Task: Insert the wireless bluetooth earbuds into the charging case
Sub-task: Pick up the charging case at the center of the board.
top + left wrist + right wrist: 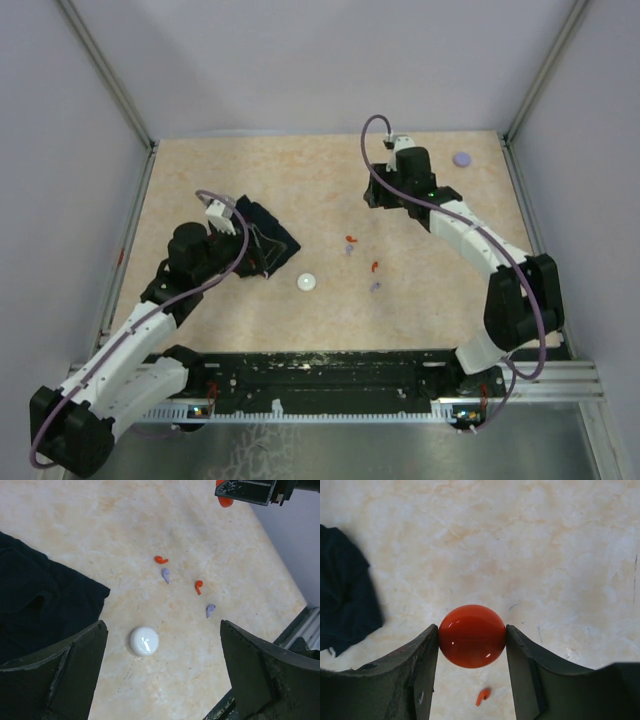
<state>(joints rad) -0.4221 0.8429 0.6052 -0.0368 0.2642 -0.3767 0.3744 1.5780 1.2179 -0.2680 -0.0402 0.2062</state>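
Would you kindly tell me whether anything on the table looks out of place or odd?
Two red earbuds and two lavender earbuds lie scattered loose mid-table, outside any case. A black cloth sits crumpled at the left, and a lavender disc lies alone in the far right corner.

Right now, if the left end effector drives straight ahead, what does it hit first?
Probably nothing close by; the open left end effector points nearly level and would pass well above the white round case. Depth is unclear, so it might touch bare table far beyond it.
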